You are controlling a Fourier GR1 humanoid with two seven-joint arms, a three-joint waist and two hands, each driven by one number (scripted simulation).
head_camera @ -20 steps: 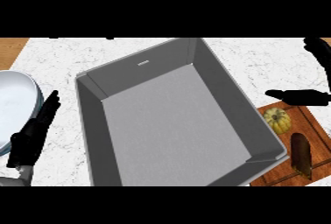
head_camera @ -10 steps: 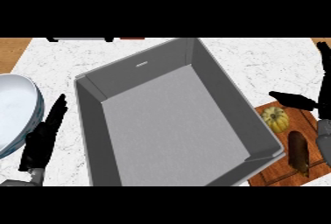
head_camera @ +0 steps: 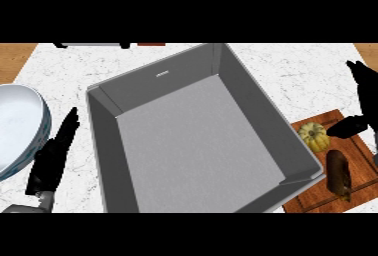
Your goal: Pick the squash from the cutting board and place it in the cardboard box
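Since half a second ago, our right hand point(head_camera: 362, 102) has shifted toward the view's right edge, and it now shows as a long dark shape with its thumb jutting over the top corner of the cutting board point(head_camera: 319, 195); the fingers look straight and hold nothing. Our left hand point(head_camera: 53, 157) has barely changed: it rests by the view's left side, fingers straight and pointing up, with nothing in it.

We see the squash point(head_camera: 314, 136) lying on the board, yellow-green and ribbed, just beside the box's right wall and near our right thumb, though we cannot tell whether they touch. A dark brown elongated item point(head_camera: 339, 172) lies on the same board, just below the squash.

We see the box point(head_camera: 111, 145), grey with tall walls, filling the middle of a white speckled counter point(head_camera: 295, 70). A pale bowl point(head_camera: 18, 127) sits at the left edge, close to our left hand. Beyond the counter's far corners, a wooden surface point(head_camera: 15, 60) shows.
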